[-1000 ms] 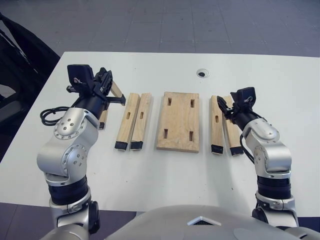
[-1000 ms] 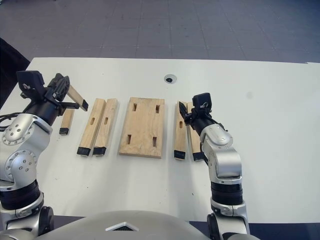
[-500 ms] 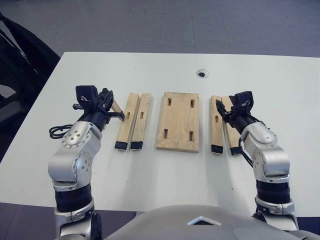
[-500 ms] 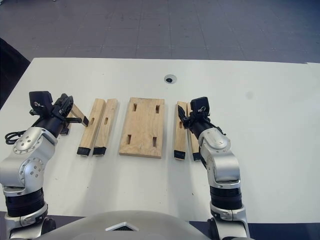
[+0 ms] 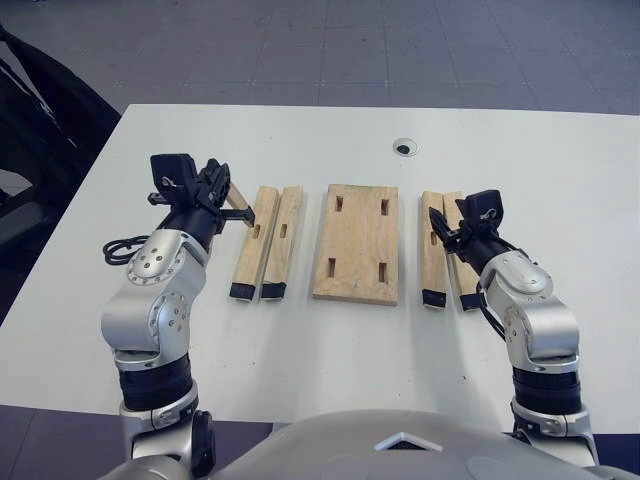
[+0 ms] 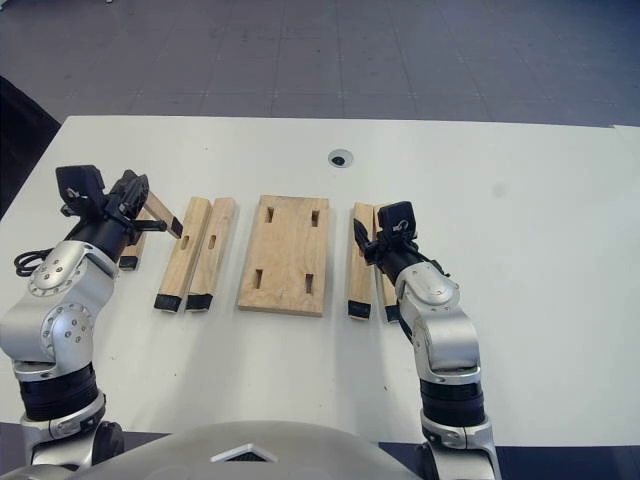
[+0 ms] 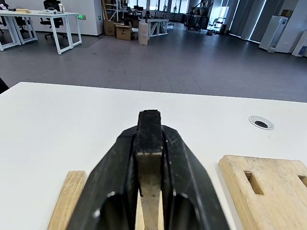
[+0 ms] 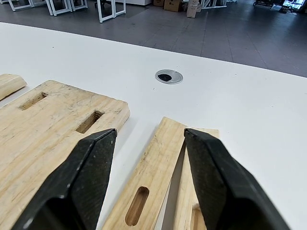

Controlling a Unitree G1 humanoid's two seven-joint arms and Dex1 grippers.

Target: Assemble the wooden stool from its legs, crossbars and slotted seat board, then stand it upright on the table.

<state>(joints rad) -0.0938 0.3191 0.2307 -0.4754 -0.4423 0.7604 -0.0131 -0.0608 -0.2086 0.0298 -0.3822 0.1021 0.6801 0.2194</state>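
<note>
The slotted seat board point(image 5: 356, 242) lies flat at the table's middle. Two legs point(image 5: 250, 243) point(image 5: 283, 243) lie side by side to its left, and two more point(image 5: 432, 248) point(image 5: 464, 262) to its right. My left gripper point(image 5: 215, 189) is shut on a thin crossbar point(image 5: 238, 208) with a black end point(image 7: 149, 124), held well above the table beside the left legs. A second crossbar point(image 6: 131, 250) lies under that arm. My right gripper point(image 8: 148, 134) hovers open over the far ends of the right legs, nothing between its fingers.
A round cable grommet point(image 5: 405, 148) sits in the white table point(image 5: 330, 350) behind the board. A black cable point(image 5: 118, 250) loops beside the left arm. Bare tabletop stretches in front of the parts and off to the right.
My left gripper has come down and in toward the left legs with the crossbar in it. My right gripper has drawn slightly nearer along the right legs, still open.
</note>
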